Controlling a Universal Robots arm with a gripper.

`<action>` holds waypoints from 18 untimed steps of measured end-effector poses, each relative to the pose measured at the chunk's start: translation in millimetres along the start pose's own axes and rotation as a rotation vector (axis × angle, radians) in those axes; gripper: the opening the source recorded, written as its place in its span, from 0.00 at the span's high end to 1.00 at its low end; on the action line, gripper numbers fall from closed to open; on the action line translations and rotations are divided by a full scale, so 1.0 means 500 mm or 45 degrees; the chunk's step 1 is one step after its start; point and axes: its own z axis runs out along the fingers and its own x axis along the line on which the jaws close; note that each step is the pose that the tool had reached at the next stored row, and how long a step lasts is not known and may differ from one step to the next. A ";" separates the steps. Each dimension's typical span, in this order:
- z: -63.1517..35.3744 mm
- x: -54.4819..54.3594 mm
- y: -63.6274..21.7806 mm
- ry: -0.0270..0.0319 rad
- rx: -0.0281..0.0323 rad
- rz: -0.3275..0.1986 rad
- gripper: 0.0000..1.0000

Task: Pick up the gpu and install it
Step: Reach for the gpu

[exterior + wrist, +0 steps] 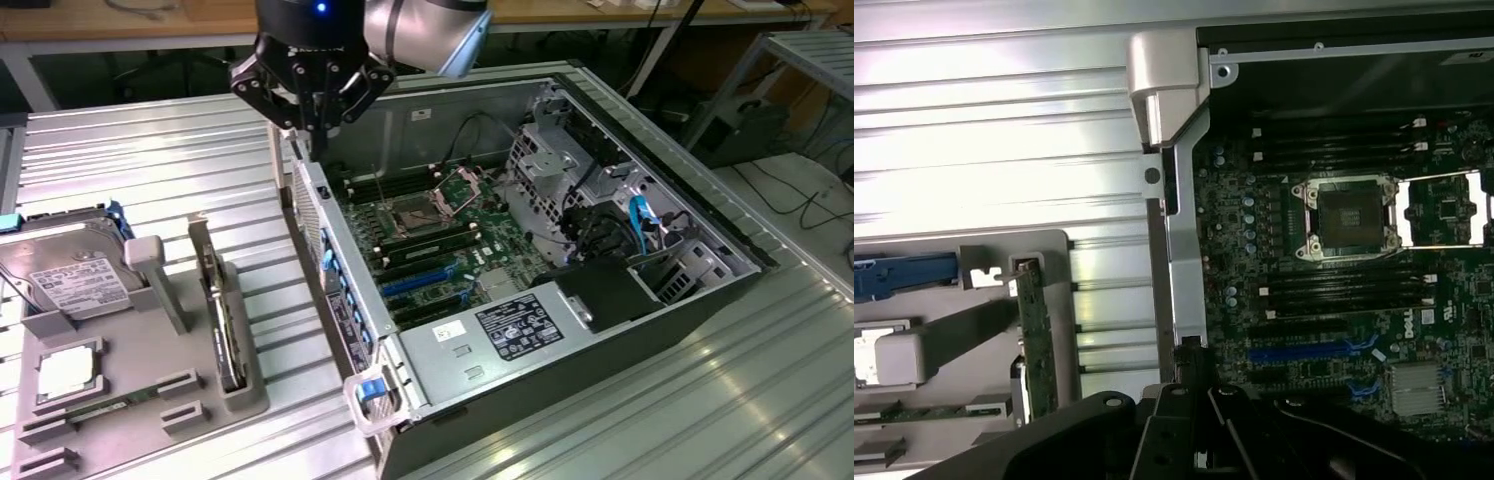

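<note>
The gpu (222, 312) stands on edge in a slot of the grey holder (254, 392) on the exterior view's left, a thin dark board with a metal edge. In the wrist view the gpu (1036, 340) is seen edge-on as a slim green strip. My gripper (316, 138) hangs shut and empty above the rear wall of the open computer case (350, 330), up and to the right of the gpu and well apart from it. The wrist view shows the gripper (1189, 362) with dark fingers pressed together over that case wall.
A silver hard drive (74, 282), a square chip (64, 372) and a memory stick (96, 408) also sit in the holder. Inside the case lie the motherboard's open processor socket (416, 214) and blue card slots (422, 286). The ribbed metal table (147, 160) surrounds both.
</note>
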 end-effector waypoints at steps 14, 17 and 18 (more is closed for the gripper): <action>-0.001 0.038 -0.008 0.0020 0.0001 0.000 0.89; -0.001 0.045 -0.012 0.0020 0.0002 0.000 0.89; -0.002 0.047 -0.015 0.0022 0.0003 0.000 0.89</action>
